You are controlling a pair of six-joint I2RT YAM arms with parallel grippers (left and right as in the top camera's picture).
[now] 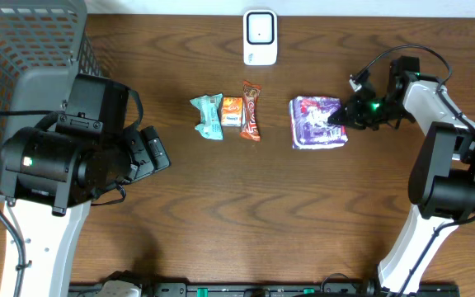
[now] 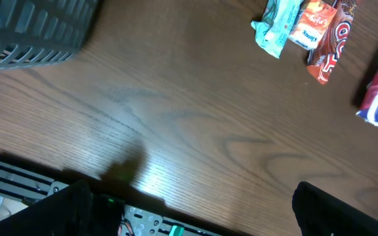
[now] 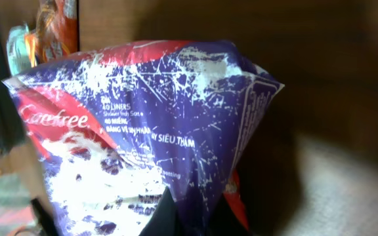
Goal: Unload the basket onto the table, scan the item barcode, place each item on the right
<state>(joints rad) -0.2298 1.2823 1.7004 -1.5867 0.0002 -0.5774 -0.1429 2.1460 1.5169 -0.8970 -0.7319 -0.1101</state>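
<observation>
The item, a purple and white pack (image 1: pixel 316 122) printed "Carefree", lies on the brown table right of centre. My right gripper (image 1: pixel 342 115) reaches in from the right and is shut on the pack's right edge. In the right wrist view the pack (image 3: pixel 143 111) fills the frame, its film pinched into a fold between the dark fingertips of the right gripper (image 3: pixel 190 219). Its barcode is out of view. My left gripper (image 1: pixel 153 150) hovers open at the left, far from the pack; in its own view the left gripper (image 2: pixel 195 213) has only bare table between its fingers.
A white scanner (image 1: pixel 260 37) stands at the back centre. A teal snack (image 1: pixel 207 115), an orange packet (image 1: pixel 232 111) and a red-brown bar (image 1: pixel 251 111) lie side by side left of the pack. A grey mesh basket (image 1: pixel 23 41) fills the back left corner.
</observation>
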